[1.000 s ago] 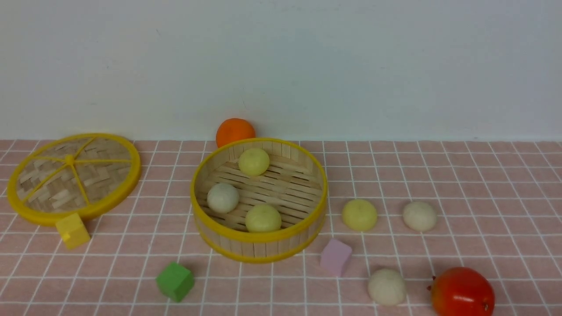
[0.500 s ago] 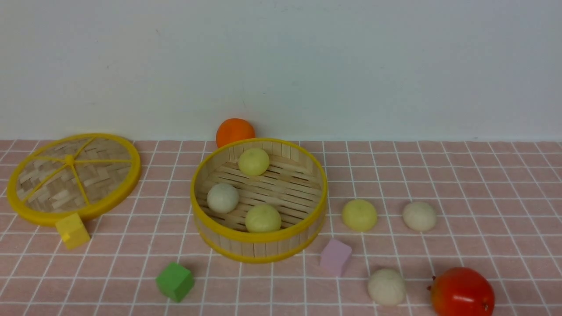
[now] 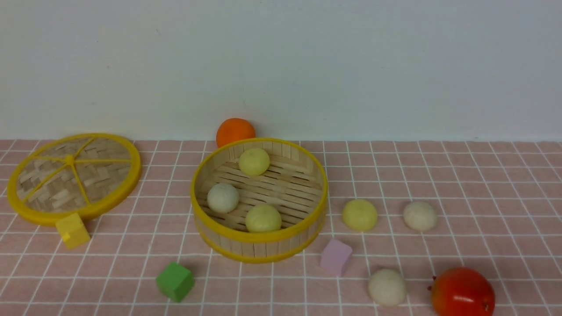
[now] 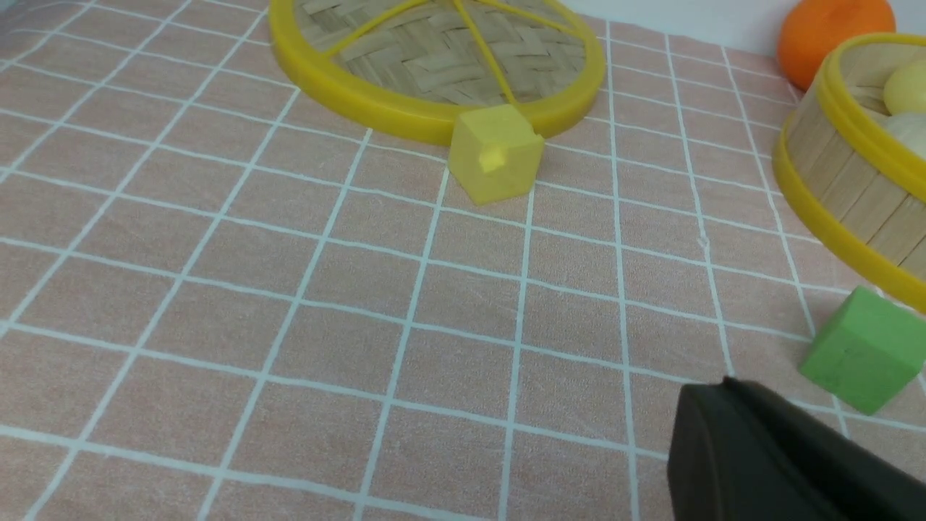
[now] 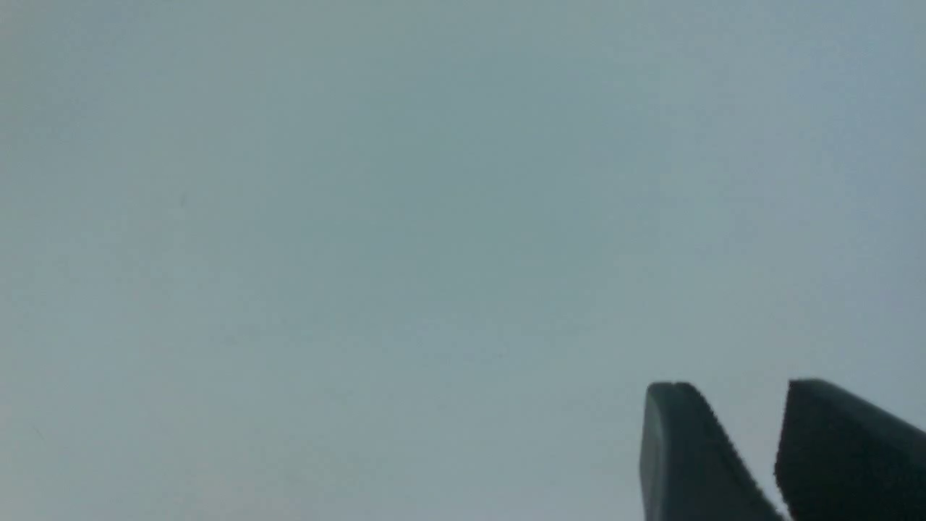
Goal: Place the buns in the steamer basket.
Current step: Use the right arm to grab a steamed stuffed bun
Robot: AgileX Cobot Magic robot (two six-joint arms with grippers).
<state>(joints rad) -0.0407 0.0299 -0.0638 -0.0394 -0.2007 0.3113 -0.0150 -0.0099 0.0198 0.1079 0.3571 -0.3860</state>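
Note:
The steamer basket (image 3: 259, 240) stands mid-table with three buns on its slatted floor: a pale yellow one (image 3: 253, 161) at the back, an off-white one (image 3: 223, 197) on the left, and a pale yellow one (image 3: 263, 218) at the front. To its right on the cloth lie a yellow bun (image 3: 359, 215) and an off-white bun (image 3: 419, 216). A third, off-white bun (image 3: 387, 286) lies nearer the front. Neither arm shows in the front view. My left gripper (image 4: 712, 396) is shut and empty, low over the cloth beside the green cube (image 4: 861, 351). My right gripper (image 5: 745, 394) is open, empty, and faces a blank wall.
The flat woven lid (image 3: 74, 175) lies at far left, with a yellow cube (image 3: 72, 230) at its front edge. A pink cube (image 3: 336, 256) sits right of the basket's front. An orange (image 3: 235, 131) is behind the basket, and a red tomato-like fruit (image 3: 462, 292) is at front right.

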